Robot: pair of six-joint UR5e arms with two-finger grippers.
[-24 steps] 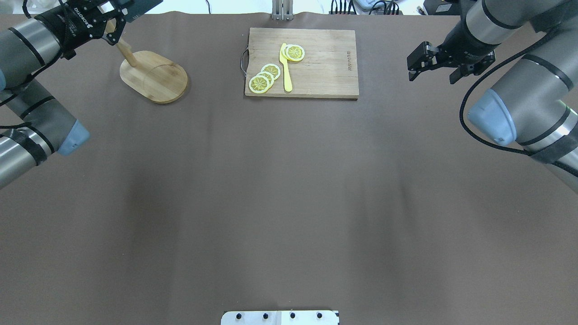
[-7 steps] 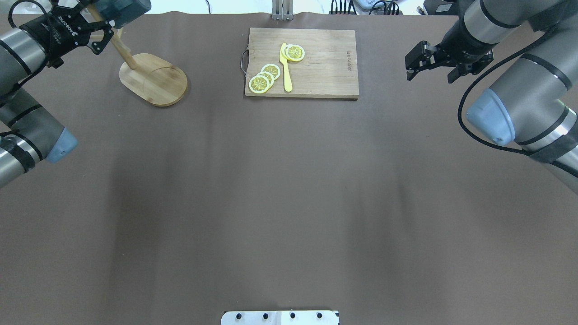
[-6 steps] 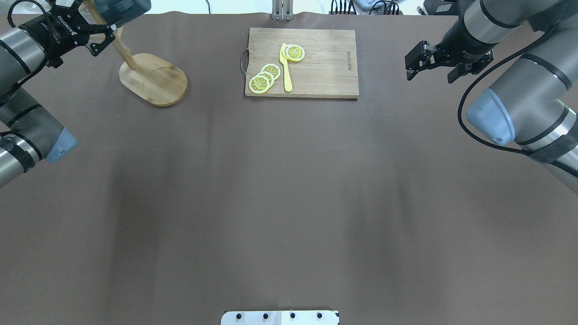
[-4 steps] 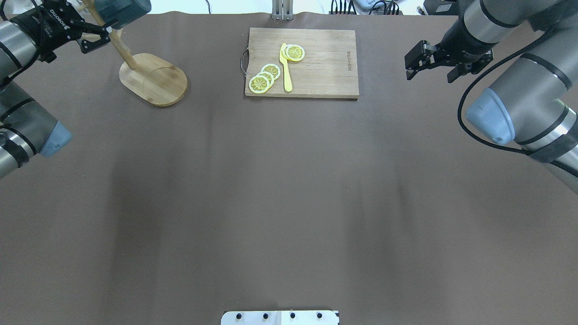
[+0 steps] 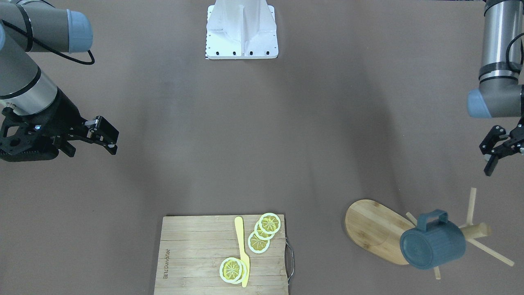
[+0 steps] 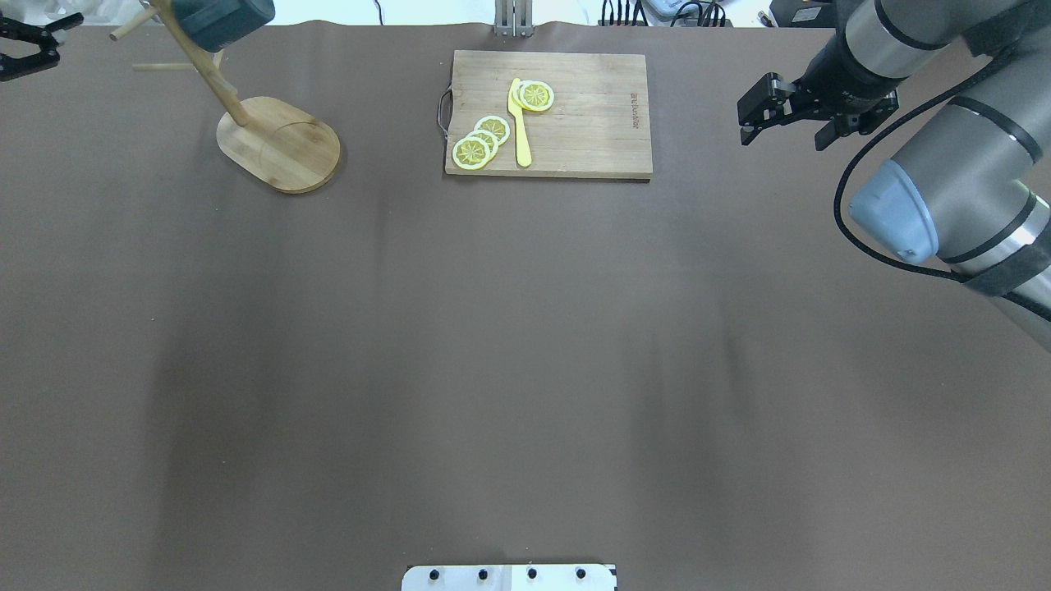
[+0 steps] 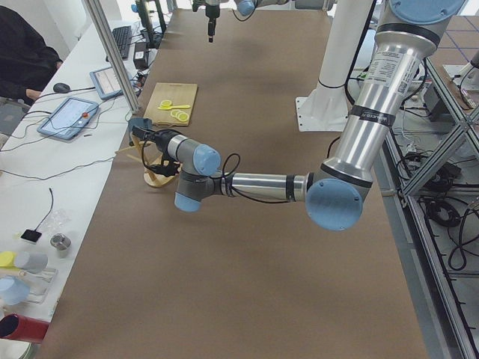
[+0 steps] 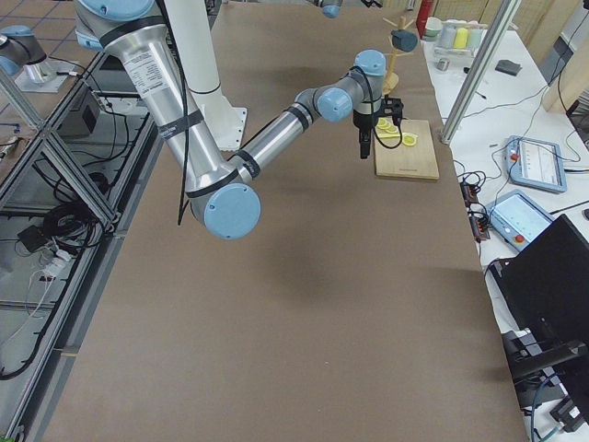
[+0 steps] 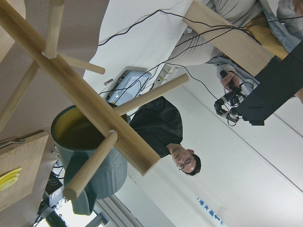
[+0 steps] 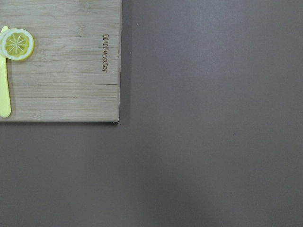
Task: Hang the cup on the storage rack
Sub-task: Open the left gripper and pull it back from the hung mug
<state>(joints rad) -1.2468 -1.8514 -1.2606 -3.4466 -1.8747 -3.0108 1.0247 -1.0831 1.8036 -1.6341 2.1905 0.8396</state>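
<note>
The slate-blue cup (image 5: pixel 433 239) hangs with its mouth over a peg of the wooden storage rack (image 5: pixel 378 231), free of both grippers. From overhead the cup (image 6: pixel 223 15) sits at the top of the rack's post above its oval base (image 6: pixel 279 144). My left gripper (image 5: pixel 486 161) is open and empty, apart from the rack; overhead it (image 6: pixel 66 37) is at the far left edge. The left wrist view shows the cup's yellowish inside (image 9: pixel 80 135) behind the pegs. My right gripper (image 6: pixel 784 131) is open and empty, right of the cutting board.
A slatted cutting board (image 6: pixel 591 123) with a metal handle holds lemon slices (image 6: pixel 480 141) and a yellow knife (image 6: pixel 519 123) at the back middle. The robot's white base plate (image 5: pixel 242 30) is at the near edge. Operators sit beyond the table's far side.
My left gripper has drawn back to the left, away from the rack, leaving the cup hanging on its peg. The right arm has barely moved.
</note>
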